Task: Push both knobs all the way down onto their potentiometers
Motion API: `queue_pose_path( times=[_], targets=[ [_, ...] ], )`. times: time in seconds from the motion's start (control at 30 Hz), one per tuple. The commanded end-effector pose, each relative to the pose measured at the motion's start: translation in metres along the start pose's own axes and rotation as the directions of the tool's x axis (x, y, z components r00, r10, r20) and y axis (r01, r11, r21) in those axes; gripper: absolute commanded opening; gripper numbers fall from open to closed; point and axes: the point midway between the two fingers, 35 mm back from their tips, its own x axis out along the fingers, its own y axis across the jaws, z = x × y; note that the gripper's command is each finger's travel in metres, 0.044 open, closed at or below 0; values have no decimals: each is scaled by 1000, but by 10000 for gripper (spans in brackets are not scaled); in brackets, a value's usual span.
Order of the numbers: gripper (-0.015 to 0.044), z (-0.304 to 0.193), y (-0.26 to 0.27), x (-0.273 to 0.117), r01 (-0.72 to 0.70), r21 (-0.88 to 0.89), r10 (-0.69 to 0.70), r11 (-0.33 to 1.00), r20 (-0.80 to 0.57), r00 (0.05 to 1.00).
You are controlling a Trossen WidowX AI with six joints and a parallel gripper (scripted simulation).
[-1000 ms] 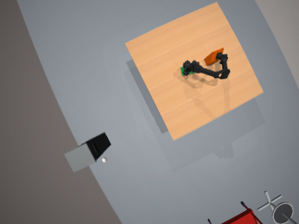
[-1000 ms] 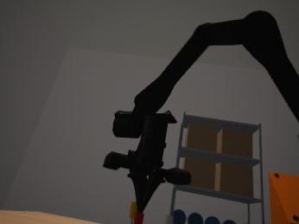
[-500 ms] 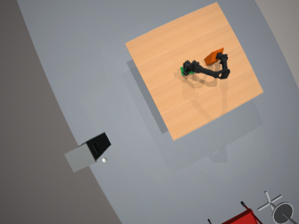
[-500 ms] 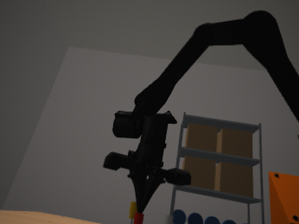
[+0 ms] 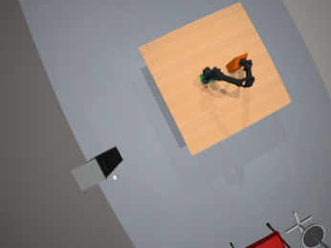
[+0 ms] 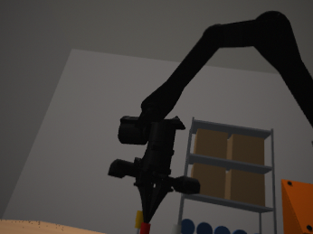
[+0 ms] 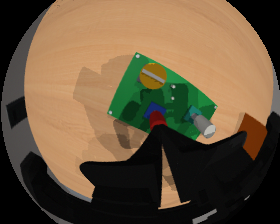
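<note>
The green circuit board (image 7: 122,95) (image 5: 203,79) lies on the table. In the wrist view a round yellow knob (image 7: 153,76) (image 6: 139,219) with a pale bar is near the board's upper corner. A red knob (image 7: 156,119) (image 6: 145,229) stands over a blue potentiometer body (image 7: 154,108). A grey knob (image 7: 204,126) stands tilted in view over a teal body (image 7: 192,112), with a stretch of shaft or sleeve between. My gripper (image 7: 159,128) (image 6: 146,220) is shut with nothing between its fingers; its tips are at the top of the red knob. Contact and the knob's underside are hidden.
An orange block (image 7: 253,136) (image 5: 236,63) (image 6: 298,204) stands on the table (image 5: 177,63) near the arm's base. Small pins (image 7: 173,86) stick up between the knobs. A shelf with boxes (image 6: 246,152) is in the background.
</note>
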Motion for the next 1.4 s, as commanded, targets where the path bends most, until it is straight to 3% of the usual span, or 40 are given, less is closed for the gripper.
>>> queue_pose_path(
  times=[0.0,1.37],
  targets=[
    [0,-1,1,6,4,-9,-4,1000,-4,1000],
    [0,-1,1,13,4,-9,-4,1000,-4,1000]
  ],
)
